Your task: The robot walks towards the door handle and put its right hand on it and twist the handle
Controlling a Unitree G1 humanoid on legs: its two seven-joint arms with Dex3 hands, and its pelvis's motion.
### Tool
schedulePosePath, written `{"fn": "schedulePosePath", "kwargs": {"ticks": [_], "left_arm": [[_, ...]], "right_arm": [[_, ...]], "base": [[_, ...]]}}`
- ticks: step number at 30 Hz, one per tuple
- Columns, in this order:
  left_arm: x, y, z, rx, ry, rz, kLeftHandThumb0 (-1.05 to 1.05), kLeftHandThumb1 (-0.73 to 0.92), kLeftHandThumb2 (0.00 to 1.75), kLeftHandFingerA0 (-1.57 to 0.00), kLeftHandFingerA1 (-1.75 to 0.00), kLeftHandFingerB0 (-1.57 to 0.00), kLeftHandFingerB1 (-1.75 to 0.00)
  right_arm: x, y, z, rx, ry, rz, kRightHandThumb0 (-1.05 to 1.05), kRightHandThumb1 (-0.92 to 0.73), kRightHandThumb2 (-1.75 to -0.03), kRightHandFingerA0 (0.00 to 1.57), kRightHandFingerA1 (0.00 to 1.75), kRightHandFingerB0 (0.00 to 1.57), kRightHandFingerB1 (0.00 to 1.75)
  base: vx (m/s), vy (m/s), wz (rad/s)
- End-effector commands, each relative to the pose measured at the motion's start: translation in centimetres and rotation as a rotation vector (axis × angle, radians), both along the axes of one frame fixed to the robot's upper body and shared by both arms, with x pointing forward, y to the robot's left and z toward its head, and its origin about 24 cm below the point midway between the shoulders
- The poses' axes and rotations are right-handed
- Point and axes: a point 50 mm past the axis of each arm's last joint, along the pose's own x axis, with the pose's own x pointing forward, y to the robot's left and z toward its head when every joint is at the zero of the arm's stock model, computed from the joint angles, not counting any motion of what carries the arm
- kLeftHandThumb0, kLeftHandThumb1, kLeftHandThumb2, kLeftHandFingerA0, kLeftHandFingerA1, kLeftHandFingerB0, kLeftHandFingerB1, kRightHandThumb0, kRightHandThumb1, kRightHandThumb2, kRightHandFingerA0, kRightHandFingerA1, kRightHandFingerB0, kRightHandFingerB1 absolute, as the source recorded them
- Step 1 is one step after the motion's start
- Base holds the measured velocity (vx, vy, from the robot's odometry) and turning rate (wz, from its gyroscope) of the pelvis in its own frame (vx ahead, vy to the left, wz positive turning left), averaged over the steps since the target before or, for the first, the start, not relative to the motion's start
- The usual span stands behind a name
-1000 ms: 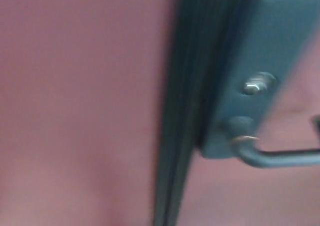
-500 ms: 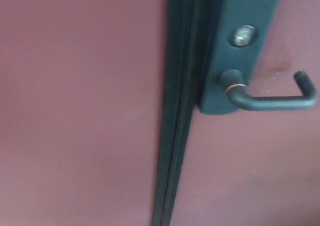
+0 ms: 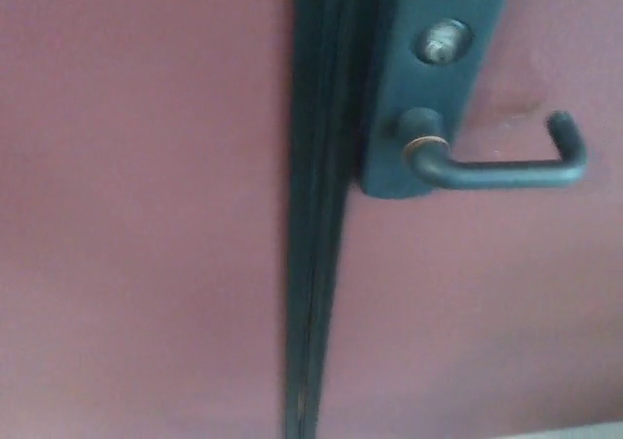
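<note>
- Filling most of the head view, a dull reddish-pink door [image 3: 146,215] takes up the left half and continues to the right of a dark vertical strip [image 3: 313,264] that runs from the top edge to the bottom, just left of centre.
- In the upper right of the frame sits a dark blue-grey handle plate [image 3: 384,162], tilted slightly, with a round silvery lock cylinder [image 3: 443,42] near its top.
- The door handle [image 3: 496,171] springs from a round boss on the plate's lower part, runs roughly level toward the right edge, then bends up in a short end.
- Nothing touches the handle.
- Neither robot hand appears, so the state of their fingers cannot be told.
</note>
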Motion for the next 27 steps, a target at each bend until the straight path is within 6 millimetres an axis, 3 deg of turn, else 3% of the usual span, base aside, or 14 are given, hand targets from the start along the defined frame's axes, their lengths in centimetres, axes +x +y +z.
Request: {"fn": "schedulePosePath", "kwargs": {"ticks": [1, 14, 27], "left_arm": [[-0.37, 0.3, 0.09, 0.006, 0.009, 0.004, -0.13, 0.65, 0.59, -0.65, -0.49, -0.49, -0.41], [0.06, 0.33, 0.27, 0.012, 0.006, -0.01, -0.13, 0.65, 0.59, -0.63, -0.48, -0.49, -0.41], [-0.18, 0.37, 0.18, 0.023, 0.023, -0.015, -0.13, 0.65, 0.59, -0.64, -0.48, -0.48, -0.41]], "right_arm": [[-0.63, 0.15, -0.22, 0.014, 0.026, -0.01, -0.29, -0.73, -0.62, 0.52, 0.42, 0.44, 0.38], [-0.23, 0.22, -0.13, 0.007, 0.026, 0.011, -0.29, -0.73, -0.62, 0.53, 0.43, 0.45, 0.38], [-0.53, 0.43, -0.25, 0.029, 0.039, 0.004, -0.29, -0.73, -0.61, 0.56, 0.44, 0.47, 0.39]], "base": [[-0.26, 0.042, 0.02], [-0.03, 0.115, 0.01], [-0.02, -0.108, -0.03]]}}
